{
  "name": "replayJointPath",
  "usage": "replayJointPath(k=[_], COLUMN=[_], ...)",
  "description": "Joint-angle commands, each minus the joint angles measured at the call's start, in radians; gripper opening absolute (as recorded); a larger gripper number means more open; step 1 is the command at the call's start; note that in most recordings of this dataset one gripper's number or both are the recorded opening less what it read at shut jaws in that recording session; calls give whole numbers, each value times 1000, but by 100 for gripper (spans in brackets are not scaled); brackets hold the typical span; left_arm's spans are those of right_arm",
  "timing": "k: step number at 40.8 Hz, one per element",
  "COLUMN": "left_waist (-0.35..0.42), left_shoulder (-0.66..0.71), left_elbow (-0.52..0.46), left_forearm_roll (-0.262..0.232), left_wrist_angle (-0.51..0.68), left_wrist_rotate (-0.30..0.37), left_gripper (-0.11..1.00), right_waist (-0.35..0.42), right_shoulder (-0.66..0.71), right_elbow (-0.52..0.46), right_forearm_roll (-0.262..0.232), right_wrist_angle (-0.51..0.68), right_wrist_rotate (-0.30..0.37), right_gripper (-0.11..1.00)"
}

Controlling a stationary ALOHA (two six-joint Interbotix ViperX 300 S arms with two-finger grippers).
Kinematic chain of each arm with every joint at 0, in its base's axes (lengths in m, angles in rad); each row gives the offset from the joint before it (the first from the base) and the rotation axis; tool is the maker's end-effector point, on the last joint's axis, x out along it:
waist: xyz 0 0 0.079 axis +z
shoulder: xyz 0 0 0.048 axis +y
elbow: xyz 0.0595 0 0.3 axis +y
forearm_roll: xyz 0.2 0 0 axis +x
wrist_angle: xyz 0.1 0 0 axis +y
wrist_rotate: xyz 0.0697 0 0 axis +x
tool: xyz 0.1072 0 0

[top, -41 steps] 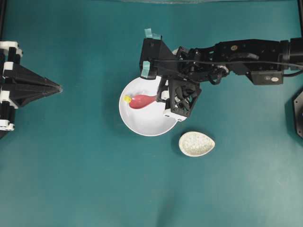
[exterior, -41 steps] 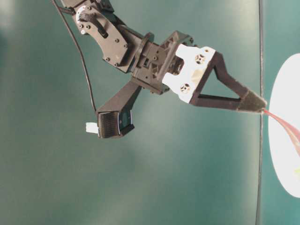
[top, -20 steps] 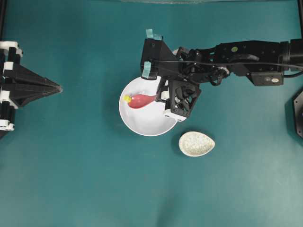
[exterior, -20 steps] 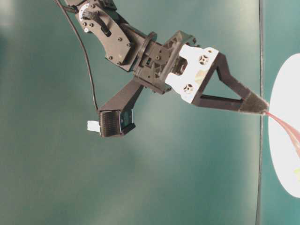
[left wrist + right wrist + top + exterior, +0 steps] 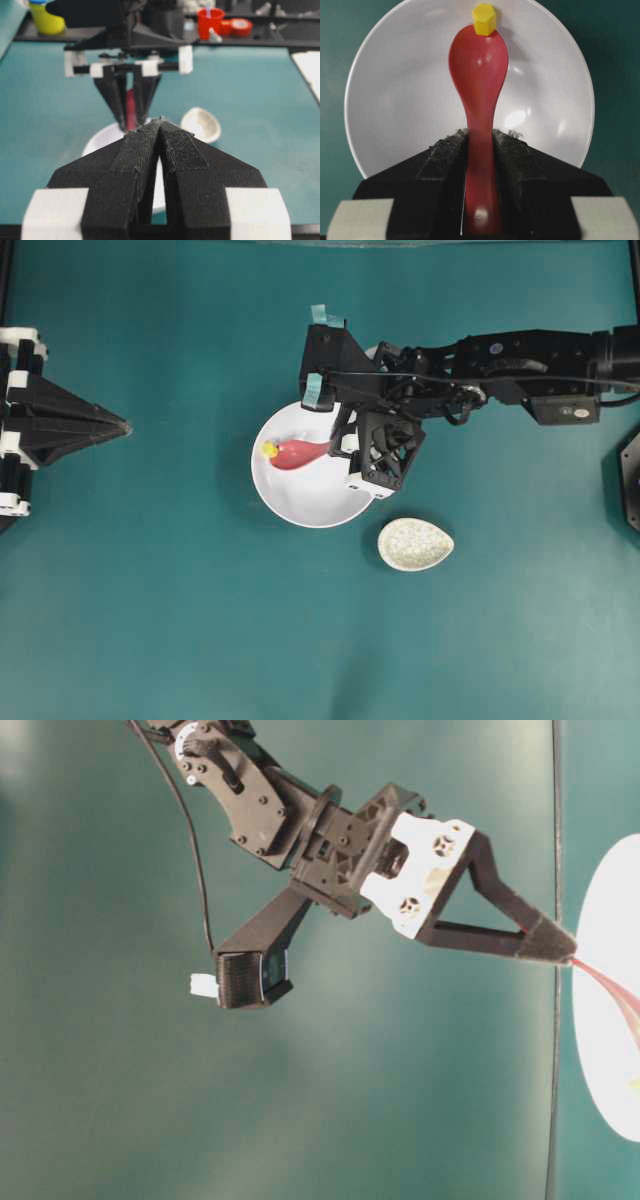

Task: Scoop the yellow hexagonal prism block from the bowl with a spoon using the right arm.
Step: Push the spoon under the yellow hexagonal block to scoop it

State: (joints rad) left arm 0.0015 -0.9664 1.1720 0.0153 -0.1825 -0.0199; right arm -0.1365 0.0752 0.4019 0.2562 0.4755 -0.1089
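From overhead, the yellow hexagonal prism block (image 5: 268, 450) sat inside the bowl (image 5: 310, 508), near its left wall and touching the far tip of the spoon (image 5: 298, 453). My right tool (image 5: 345, 443) pinched the spoon by its handle at the bowl's right side, so the spoon's long axis ran almost level across the picture, scoop pointing left toward the block. My right arm (image 5: 500, 360) reached in from the right edge, stretched nearly straight over the tabletop (image 5: 180, 620), with the wrist bent down above the bowl's upper right rim. A speckled spoon rest (image 5: 415, 544) lay just beyond the bowl's lower right. My left tool (image 5: 122, 427) waited well apart at the left edge, its tips pressed together to a point.

At table level, the right tool (image 5: 568, 956) tapered to its tip at the bowl's edge (image 5: 600, 920), the pink handle (image 5: 605, 988) slanting out of it over the white.

From the left wrist, my left tool (image 5: 160, 122) showed its pads pressed together, and beyond them the right tool (image 5: 131, 107) hung over the bowl (image 5: 100, 142) with the spoon (image 5: 130, 107) between its fingers.

From the right wrist, the right tool (image 5: 480, 145) clamped the handle, the spoon (image 5: 479, 65) ran straight away from me, and the block (image 5: 484, 19) stood at the scoop's front lip, by the bowl's (image 5: 385, 100) far wall.
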Motion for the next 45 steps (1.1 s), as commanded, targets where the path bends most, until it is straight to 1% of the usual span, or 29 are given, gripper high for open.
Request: replayJointPath(k=[1, 45], left_waist=[-2, 0], left_shoulder=[5, 5], left_elbow=[-25, -25], left_forearm_roll=[3, 3], left_wrist_angle=[-6, -6], left_wrist_rotate=[-2, -2], left_gripper=[1, 1], right_waist=[3, 8], right_shoulder=[-14, -14], right_elbow=[-5, 44], right_forearm_roll=[0, 0], right_wrist_angle=[-15, -69], right_wrist_rotate=[-2, -2], right_gripper=[23, 23])
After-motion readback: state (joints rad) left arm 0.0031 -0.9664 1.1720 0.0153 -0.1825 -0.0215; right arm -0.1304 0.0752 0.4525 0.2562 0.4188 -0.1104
